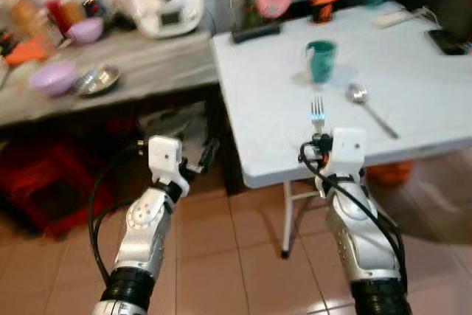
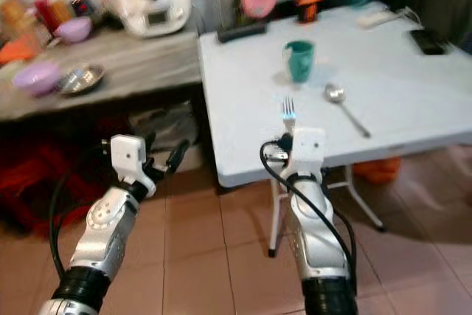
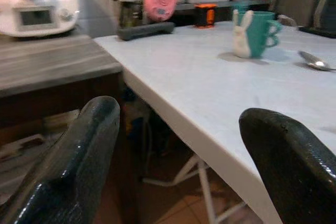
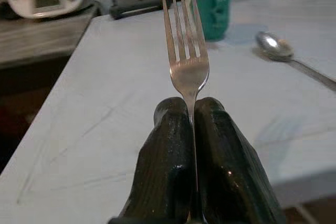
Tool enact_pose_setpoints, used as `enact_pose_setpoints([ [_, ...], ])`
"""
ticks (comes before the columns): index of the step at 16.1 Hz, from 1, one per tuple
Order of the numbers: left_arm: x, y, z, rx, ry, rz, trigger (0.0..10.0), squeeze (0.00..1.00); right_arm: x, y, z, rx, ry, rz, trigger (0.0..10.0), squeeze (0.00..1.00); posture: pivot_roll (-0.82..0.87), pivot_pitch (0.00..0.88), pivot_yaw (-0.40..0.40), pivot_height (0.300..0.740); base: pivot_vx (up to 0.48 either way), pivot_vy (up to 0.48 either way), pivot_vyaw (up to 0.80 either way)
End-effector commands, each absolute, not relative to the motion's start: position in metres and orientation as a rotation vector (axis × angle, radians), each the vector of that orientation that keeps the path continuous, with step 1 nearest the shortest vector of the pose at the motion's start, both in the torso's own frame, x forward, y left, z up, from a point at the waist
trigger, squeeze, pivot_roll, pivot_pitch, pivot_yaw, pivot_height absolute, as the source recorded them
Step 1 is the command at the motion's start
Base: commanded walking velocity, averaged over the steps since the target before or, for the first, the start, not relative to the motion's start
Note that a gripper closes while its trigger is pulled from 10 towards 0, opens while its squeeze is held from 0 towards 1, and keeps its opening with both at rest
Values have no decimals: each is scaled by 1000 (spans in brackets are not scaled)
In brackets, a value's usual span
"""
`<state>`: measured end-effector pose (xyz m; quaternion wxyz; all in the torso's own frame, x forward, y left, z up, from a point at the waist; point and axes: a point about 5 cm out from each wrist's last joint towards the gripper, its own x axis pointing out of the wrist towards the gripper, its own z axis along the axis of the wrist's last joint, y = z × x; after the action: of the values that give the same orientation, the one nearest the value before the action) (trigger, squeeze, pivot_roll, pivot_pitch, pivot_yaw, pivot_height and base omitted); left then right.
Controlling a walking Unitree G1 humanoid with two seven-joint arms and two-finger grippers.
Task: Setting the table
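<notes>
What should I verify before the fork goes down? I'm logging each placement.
1. Right hand shut on the fork: ok.
2. Fork tines point forward over the white table: ok.
3. Bare tabletop ahead of the fork: ok.
4. Spoon and green mug stand apart from the fork: ok.
5. Left hand open, holding nothing, beside the table edge: ok.
6. Fork's height above the table: cannot tell.

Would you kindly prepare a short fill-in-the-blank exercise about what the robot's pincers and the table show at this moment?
1. The right pincer is shut on a ____.
2. The left pincer is ____ and holds nothing.
3. The spoon lies on the white table beside a ____ mug.

Missing words: fork; open; green
</notes>
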<state>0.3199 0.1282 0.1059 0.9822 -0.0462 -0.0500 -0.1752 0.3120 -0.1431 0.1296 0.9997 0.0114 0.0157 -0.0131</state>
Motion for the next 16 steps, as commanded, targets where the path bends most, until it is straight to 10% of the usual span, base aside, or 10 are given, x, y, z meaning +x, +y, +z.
enact_pose_setpoints([
  [1,321,142,108,-65,-107,-306,10000,0,314,-131,135,38,8,15,10000,0,-83,0,116,740,0,428,0],
  [16,320,157,102,-63,-90,-211,10000,0,310,-131,135,52,-12,39,10000,0,-87,0,117,740,17,190,167],
])
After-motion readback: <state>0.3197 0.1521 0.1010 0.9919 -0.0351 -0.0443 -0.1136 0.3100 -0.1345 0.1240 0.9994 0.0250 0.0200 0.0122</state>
